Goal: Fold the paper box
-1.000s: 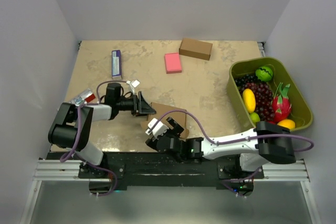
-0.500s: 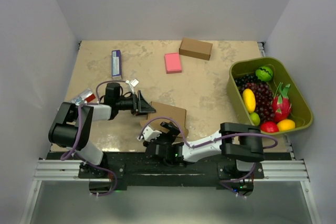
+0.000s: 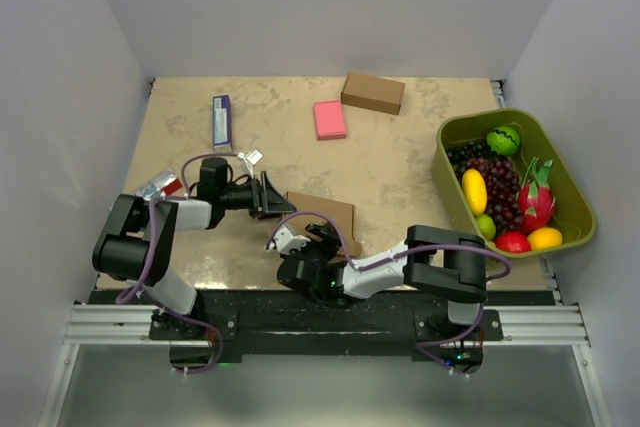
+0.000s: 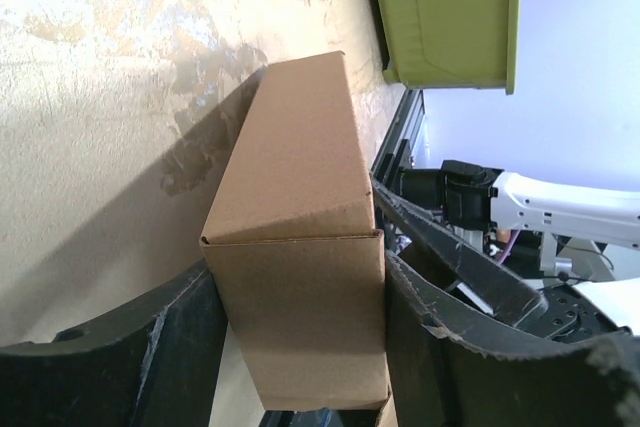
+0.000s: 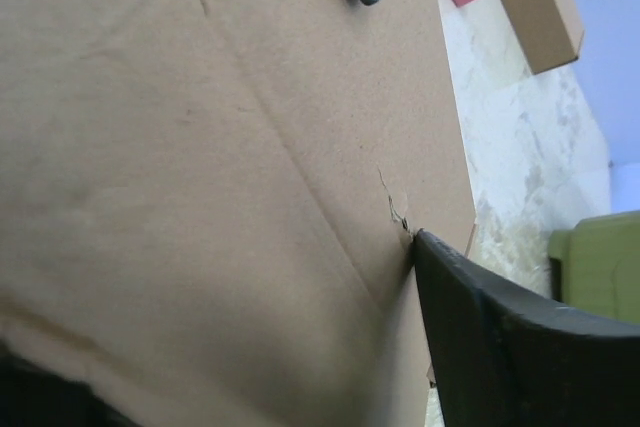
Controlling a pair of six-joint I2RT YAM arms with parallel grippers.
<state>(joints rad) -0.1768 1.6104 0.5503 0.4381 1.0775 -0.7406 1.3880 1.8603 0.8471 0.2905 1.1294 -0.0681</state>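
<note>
Paper box (image 3: pixel 322 215) pinched at left end by left gripper (image 3: pixel 275 199), long axis running right; right gripper (image 3: pixel 300 242) at near face, seemingly spread.

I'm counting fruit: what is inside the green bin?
The green bin holds dark grapes, a striped melon, a yellow fruit, a dragon fruit and smaller fruits. Whatever lies beneath them is covered.

top view looks down from behind; both wrist views press close on the paper box (image 3: pixel 325 213).
</note>
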